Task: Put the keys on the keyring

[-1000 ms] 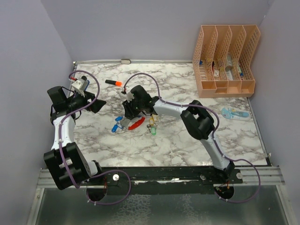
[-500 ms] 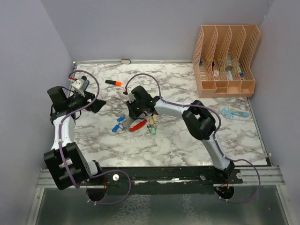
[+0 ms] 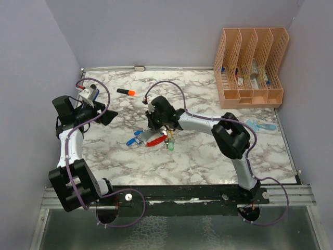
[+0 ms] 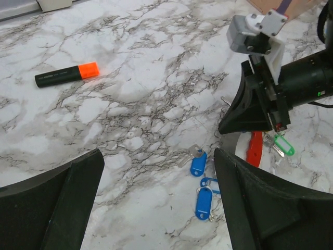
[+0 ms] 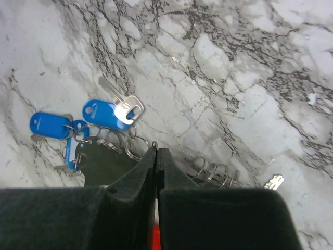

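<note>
Keys [image 3: 136, 137] — location? (Ana)
On the table [image 3: 208, 156], mid-field, loose. Three blue keys [image 5: 104, 114] in a cluster left of the keyring [image 3: 155, 140]. Yellow key [image 3: 168, 136] and green key [image 4: 281, 144] just right of it. Thin wire rings lie among the blue ones. (Ben)
Keyring — position? (Ana)
Red side visible, directly under the right gripper [image 5: 156, 151], between the blue cluster and the green key. Grey side visible too, between the blue keys and the red side. (Ben)
Right gripper — state? (Ana)
Fingers pressed flat together, tips pointing down at the table just beside the wire rings. A red sliver shows in the seam between the fingers, further back from the tips. Whether the keyring is actually pinched: cannot tell. (Ben)
Left gripper [image 3: 110, 116]? (Ana)
Spread wide, bare marble showing between the fingers. Raised over the table's left part, well apart from the keys and facing them. (Ben)
Other items? (Ana)
Marker [image 4: 66, 74]: black body, orange cap, lying flat towards the back edge, apart from everything else. Organizer [image 3: 250, 62]: peach, four slots, back right corner, with small contents too small to name. Stapler [image 3: 260, 126]: blue, near the right edge, in front of the organizer. (Ben)
</note>
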Available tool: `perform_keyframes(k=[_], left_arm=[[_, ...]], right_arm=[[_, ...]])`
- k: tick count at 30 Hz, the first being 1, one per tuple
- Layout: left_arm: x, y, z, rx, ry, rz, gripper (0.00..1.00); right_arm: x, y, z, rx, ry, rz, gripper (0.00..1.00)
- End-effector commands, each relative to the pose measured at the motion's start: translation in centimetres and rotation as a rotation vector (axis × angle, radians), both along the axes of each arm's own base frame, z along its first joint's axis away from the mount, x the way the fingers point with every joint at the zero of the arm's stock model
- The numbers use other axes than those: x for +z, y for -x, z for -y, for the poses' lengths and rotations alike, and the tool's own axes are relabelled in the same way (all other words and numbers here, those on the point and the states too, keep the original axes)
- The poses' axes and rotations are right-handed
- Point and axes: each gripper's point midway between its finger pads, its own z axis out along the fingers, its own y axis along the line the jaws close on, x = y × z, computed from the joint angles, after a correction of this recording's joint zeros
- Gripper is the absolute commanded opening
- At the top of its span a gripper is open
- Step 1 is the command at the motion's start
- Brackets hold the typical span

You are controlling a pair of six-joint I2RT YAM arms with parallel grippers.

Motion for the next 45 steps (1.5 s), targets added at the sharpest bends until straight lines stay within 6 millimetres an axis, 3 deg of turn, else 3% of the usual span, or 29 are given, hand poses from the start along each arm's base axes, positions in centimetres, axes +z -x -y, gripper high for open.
perform_keyframes(k=[1, 8, 16, 30, 39, 45], left_arm=[[2.8, 0.1, 0.7, -0.037, 0.013, 0.058, 0.9], [5.3, 0.6, 1.6, -0.094, 0.064, 0.077, 0.9], [7.8, 1.8, 4.2, -0.221, 0.149, 0.083, 0.91], [3.6, 1.6, 9.6, -0.287, 0.152, 0.007, 0.99], [3.6, 2.7, 13.8, -0.417, 0.149, -0.017, 0.99], [2.9, 3.2, 15.2, -0.464, 0.134, -0.023, 0.99]], right_arm=[[7.5, -1.7, -0.5, -0.072, -0.163, 0.173, 0.01], [11.5, -1.5, 0.2, -0.103, -0.277, 0.263, 0.01], [15.9, -0.8, 0.8, -0.1, -0.404, 0.386, 0.01], [20.4, -0.3, 2.3, -0.145, -0.499, 0.469, 0.01], [22.2, 0.2, 2.5, -0.143, -0.527, 0.483, 0.01], [22.8, 1.1, 1.8, -0.116, -0.543, 0.478, 0.01]])
